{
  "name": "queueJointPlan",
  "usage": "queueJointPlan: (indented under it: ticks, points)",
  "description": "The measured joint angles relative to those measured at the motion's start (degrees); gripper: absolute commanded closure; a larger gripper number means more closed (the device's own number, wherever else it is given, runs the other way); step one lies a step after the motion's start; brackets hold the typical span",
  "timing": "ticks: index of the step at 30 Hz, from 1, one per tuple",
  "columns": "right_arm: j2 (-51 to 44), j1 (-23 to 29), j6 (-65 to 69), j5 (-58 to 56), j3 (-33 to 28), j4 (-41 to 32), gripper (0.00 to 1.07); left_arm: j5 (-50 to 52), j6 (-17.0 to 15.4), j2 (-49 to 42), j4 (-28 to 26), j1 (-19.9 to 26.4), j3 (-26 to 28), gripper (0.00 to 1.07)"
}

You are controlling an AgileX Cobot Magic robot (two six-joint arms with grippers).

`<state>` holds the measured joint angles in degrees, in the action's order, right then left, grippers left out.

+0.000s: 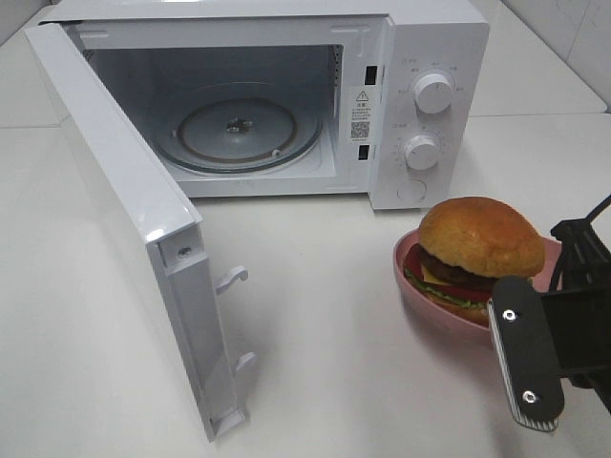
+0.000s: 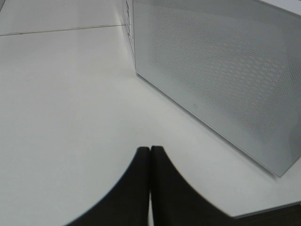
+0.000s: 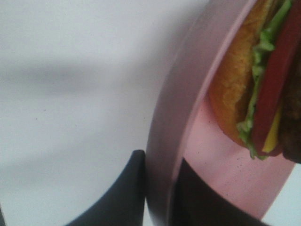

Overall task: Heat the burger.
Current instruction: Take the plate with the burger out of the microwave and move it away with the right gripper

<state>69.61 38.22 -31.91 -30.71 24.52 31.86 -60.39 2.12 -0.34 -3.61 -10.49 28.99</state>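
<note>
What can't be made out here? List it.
- Microwave dial markings: too small, exterior high view.
- Left pincer: outside the exterior high frame.
- Right pincer's inner fingertip: hidden by the plate rim it clamps.
- Burger far side: hidden by its bun.

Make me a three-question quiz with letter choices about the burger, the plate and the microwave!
1. Where is the burger?
A. inside the microwave
B. on the plate
C. on the bare table

2. What colour is the plate?
A. blue
B. pink
C. green

3. How is the microwave door?
A. wide open
B. shut
C. missing

Answers:
1 B, the burger sits on the plate, right of the microwave.
2 B, its rim shows pink in the high view and the right wrist view.
3 A, the door swings out left and the glass turntable inside is bare.
</note>
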Motion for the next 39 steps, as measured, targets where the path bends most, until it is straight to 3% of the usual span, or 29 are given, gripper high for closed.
queueJointPlan:
  ticks: [7,9,12,14,15,19,32,39]
  points:
    - [0.23,-2.12,13.92,-0.29,0.0,7.05,1.07,0.0,0.0,0.0,0.0,0.0,0.0,1.06]
    - [1.66,-6.59,16.56,0.17,0.0,8.65,1.07,0.0,0.0,0.0,0.0,0.0,0.0,1.06]
    - [2.46,-8.25,16.96,0.57,0.0,8.82,1.07,0.0,0.0,0.0,0.0,0.0,0.0,1.06]
    - [6.3,-13.46,18.05,3.38,0.34,8.82,1.07,0.0,0.0,0.0,0.0,0.0,0.0,1.06]
    - [6.3,-13.46,18.05,3.38,0.34,8.82,1.07,0.0,0.0,0.0,0.0,0.0,0.0,1.06]
    - [11.92,-18.62,18.56,5.04,4.07,8.88,1.07,0.0,0.0,0.0,0.0,0.0,0.0,1.06]
    - [19.02,-19.54,19.48,6.82,6.13,7.96,1.07,0.0,0.0,0.0,0.0,0.0,0.0,1.06]
    - [19.02,-19.6,19.6,9.85,6.19,2.86,0.9,0.0,0.0,0.0,0.0,0.0,0.0,1.06]
